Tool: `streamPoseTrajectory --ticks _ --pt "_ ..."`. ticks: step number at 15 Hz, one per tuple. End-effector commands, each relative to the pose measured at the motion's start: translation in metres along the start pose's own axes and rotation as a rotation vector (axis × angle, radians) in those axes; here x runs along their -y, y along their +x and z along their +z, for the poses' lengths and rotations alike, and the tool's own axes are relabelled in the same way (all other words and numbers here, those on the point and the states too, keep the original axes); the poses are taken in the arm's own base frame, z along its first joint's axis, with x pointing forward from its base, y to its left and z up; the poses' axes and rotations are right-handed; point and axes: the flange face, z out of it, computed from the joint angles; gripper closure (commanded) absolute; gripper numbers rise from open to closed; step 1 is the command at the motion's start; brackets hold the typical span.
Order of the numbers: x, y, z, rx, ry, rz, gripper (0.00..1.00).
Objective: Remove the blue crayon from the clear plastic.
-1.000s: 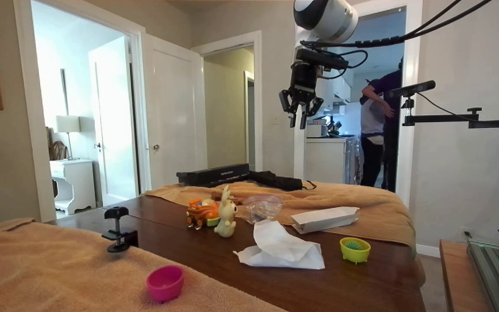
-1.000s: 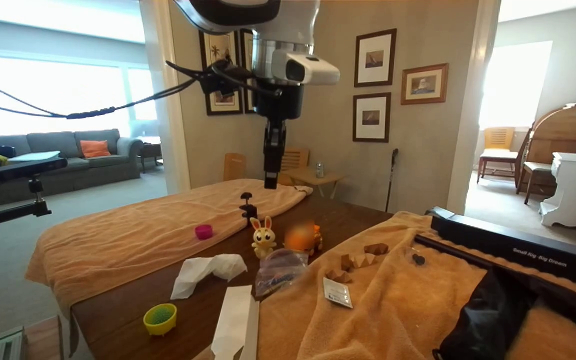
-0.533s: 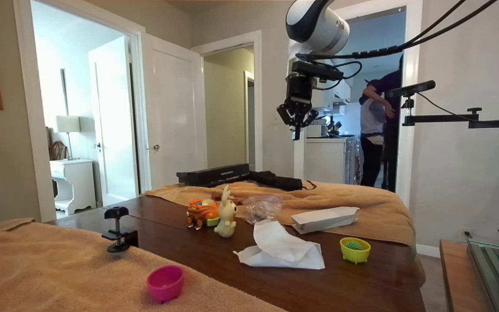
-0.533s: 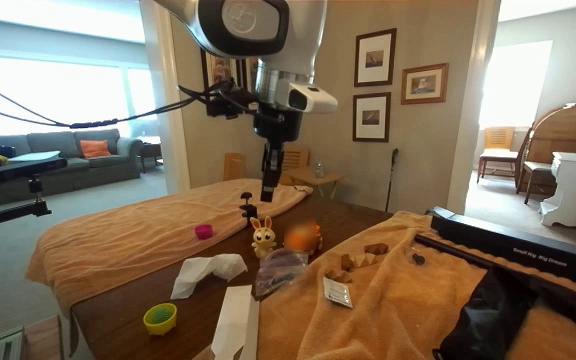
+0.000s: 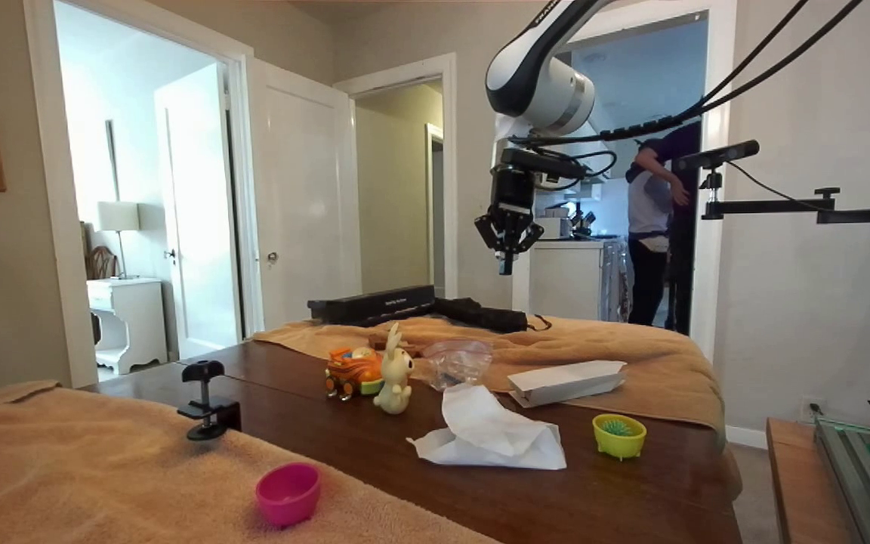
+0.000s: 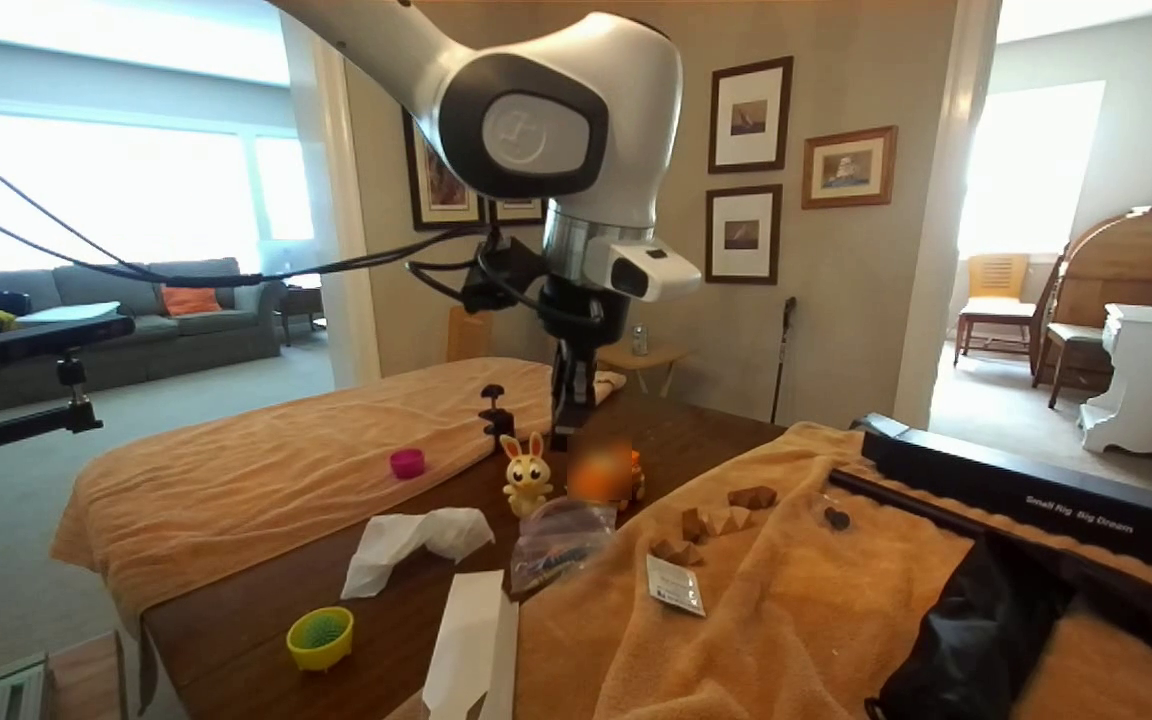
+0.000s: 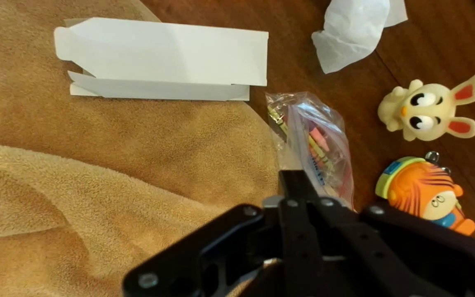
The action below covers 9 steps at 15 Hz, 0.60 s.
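Well above the worktop (image 5: 291, 400), the claw (image 5: 507, 264) hangs clenched, its jaws meeting. Beyond it in the wrist view lies the clear plastic bag (image 7: 336, 140), and inside it what looks like the blue crayon (image 7: 316, 169), with a pink crayon (image 7: 319, 139). The bag straddles the edge of a tan towel (image 7: 159, 152). Near it are a white box (image 7: 171, 57), a crumpled white paper (image 7: 351, 31), a rabbit figure (image 7: 425, 111) and an orange toy (image 7: 419, 189). Farther out, a yellow-green bowl (image 5: 619, 446) stands on the worktop, and a pink bowl (image 5: 288, 495) sits on a second towel (image 5: 103, 468).
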Motion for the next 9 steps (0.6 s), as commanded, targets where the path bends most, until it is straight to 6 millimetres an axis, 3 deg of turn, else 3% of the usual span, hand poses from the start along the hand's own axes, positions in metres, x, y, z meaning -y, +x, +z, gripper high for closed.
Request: streamPoseTrajectory --ticks 1,7,9 --pt "0.0021 0.0014 0.0007 0.006 0.012 0.013 1.0" --pt "0.0017 0.0023 0.0006 0.007 0.014 0.016 1.0" --pt "-0.0032 0.0069 0.0051 -0.082 -0.048 -0.002 1.0"
